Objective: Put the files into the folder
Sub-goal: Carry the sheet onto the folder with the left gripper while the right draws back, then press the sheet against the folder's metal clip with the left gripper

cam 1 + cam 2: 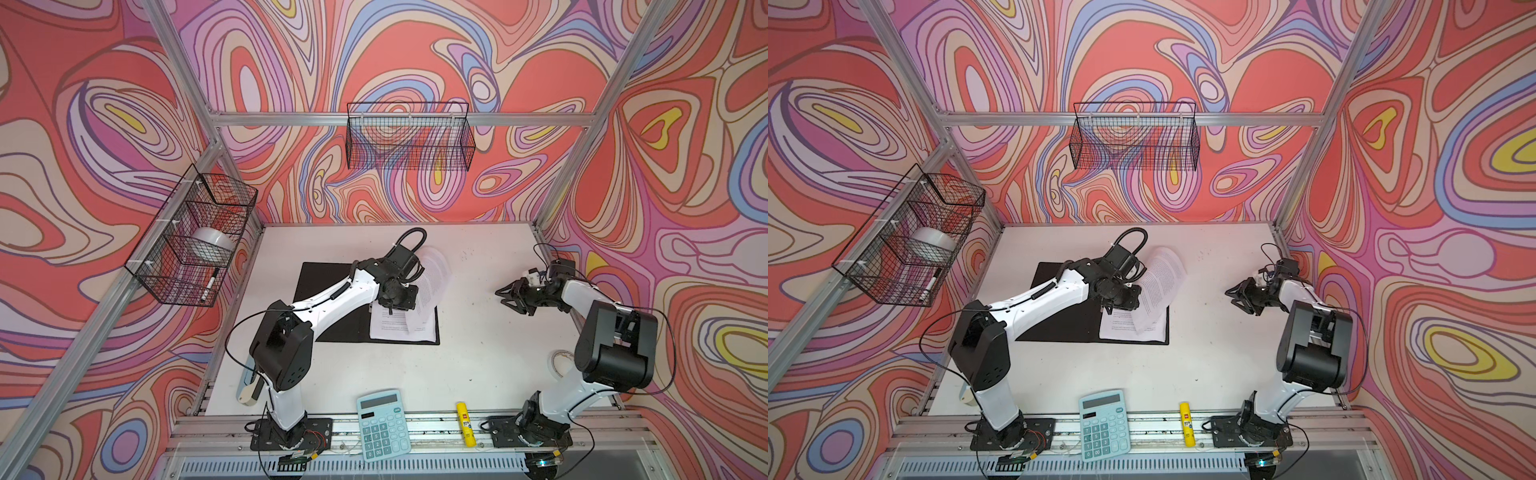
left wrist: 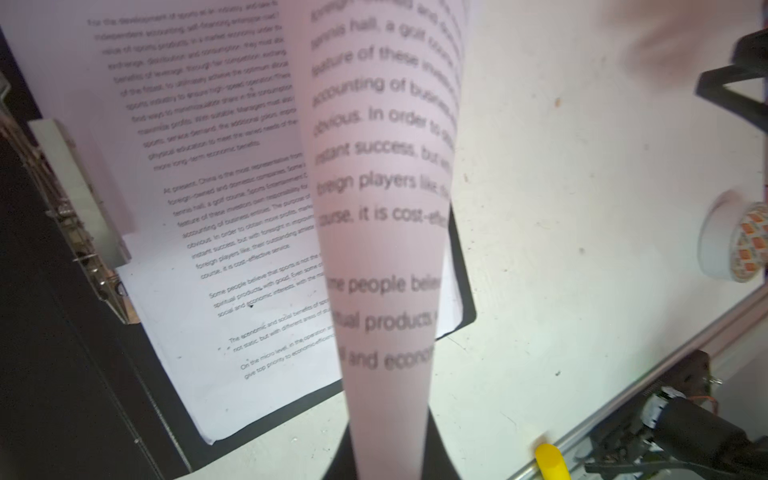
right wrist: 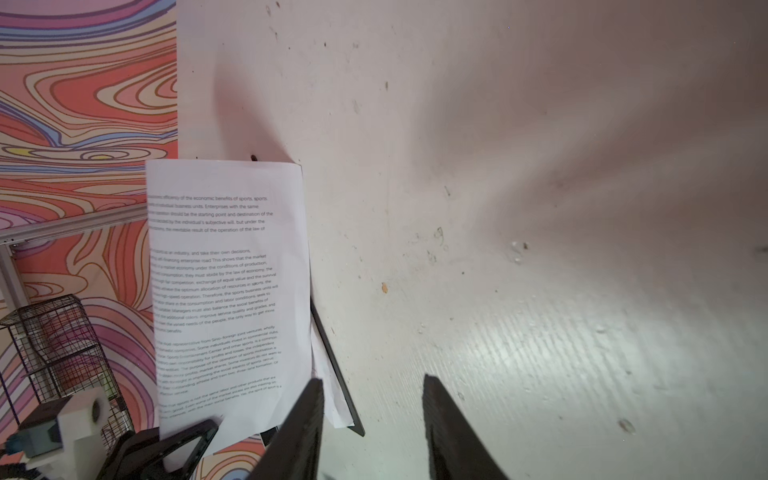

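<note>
The folder (image 1: 313, 276) lies open on the bench (image 1: 478, 353), black inside up, and the files (image 1: 395, 330) rest on its right half beside the metal clip bar (image 2: 83, 199). The left tool (image 1: 390, 310) pinches one sheet (image 1: 434, 274), which curls up and off the stack. The right tool (image 3: 372, 380) hangs over bare bench, fingers apart with nothing between them. The side basket (image 1: 166, 286) holds a tape roll (image 1: 212, 245) and a marker (image 1: 210, 284); the back basket (image 1: 409, 137) hangs on the rear rail. Readable print includes "Some people believe", "foreign players like" and "economic benefits of sports". The glue stick (image 1: 465, 424) label and the calculator (image 1: 383, 424) keys are too small to read. Another tape roll (image 1: 559, 361) is half hidden behind the right arm.
</note>
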Controlling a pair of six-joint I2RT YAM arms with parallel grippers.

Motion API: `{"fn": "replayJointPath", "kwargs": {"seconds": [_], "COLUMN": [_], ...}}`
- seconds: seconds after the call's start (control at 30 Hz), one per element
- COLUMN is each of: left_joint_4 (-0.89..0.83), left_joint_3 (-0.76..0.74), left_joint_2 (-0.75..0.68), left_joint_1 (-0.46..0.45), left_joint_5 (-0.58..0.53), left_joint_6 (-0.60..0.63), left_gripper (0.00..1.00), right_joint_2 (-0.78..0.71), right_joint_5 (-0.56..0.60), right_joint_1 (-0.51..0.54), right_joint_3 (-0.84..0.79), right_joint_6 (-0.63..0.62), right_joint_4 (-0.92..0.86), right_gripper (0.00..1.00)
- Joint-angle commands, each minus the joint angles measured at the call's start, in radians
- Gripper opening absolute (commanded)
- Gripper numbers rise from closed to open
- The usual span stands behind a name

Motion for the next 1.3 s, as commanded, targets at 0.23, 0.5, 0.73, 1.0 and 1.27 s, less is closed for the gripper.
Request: {"fn": "replayJointPath", "kwargs": {"seconds": [0.23, 0.5, 0.73, 1.0, 1.27], "left_joint_4": [-0.045, -0.047, -0.028, -0.023, 0.045], "left_joint_3": [-0.115, -0.154, -0.138, -0.008, -0.087], "left_joint_2": [-0.059, -0.086, -0.115, -0.146, -0.129], "left_joint_1": [0.031, 0.057, 0.092, 0.197, 0.347], "left_joint_5": [-0.103, -0.096, -0.101, -0.158, -0.023], "left_joint_6": [-0.124, -0.145, -0.088, 0.033, -0.022], "left_gripper": [0.41, 1.0, 1.0, 1.0, 1.0], "right_joint_2": [-0.004, 0.063, 0.156, 0.308, 0.39], "right_joint_5": [0.049, 0.082, 0.124, 0.153, 0.142], "right_joint_1": [0.099, 0.199, 0.237, 0.271, 0.337], "right_joint_3": [0.059, 0.105, 0.152, 0.223, 0.311], "right_joint_6": [0.009, 0.084, 0.113, 0.047, 0.056], "right_joint_4": [-0.04, 0.013, 0.036, 0.014, 0.005], "right_gripper": [0.42, 0.43, 0.43, 0.43, 0.43]}}
